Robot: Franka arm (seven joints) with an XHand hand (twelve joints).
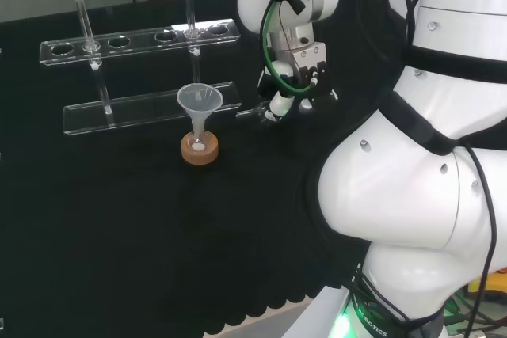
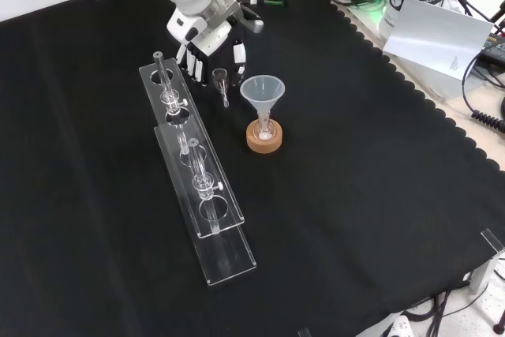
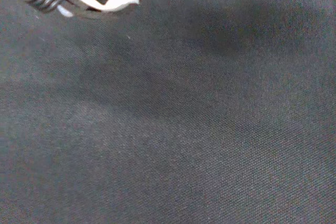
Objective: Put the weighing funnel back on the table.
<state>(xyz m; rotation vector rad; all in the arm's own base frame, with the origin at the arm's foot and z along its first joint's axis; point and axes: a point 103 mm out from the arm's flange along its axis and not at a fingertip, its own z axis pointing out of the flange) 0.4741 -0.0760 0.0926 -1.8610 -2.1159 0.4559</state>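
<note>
So the weighing funnel (image 2: 221, 79) is down low right at the tip of the robot hand (image 2: 203, 40). In the front view its cup end is tucked in under the robot hand and the stem points away from it, toward the camera. In the head view the same piece pokes out to the left of the robot hand, just above the black cloth of the table (image 2: 355, 163) or maybe already on it. Honestly I can't tell whether the robot hand is pinching it or has let go, and I can't tell if it touches the cloth.

Just beside it, to the right in the front view, the funnel (image 2: 262, 91) stands mouth up with its stem in a small flask (image 2: 264, 130) on a cork ring (image 2: 263, 146). There's a little white bit at the bottom of the flask. On the other side is a clear rack (image 2: 207, 211) with two tubes (image 2: 196, 162) upright in it. Can't tell if anything's in them.
</note>
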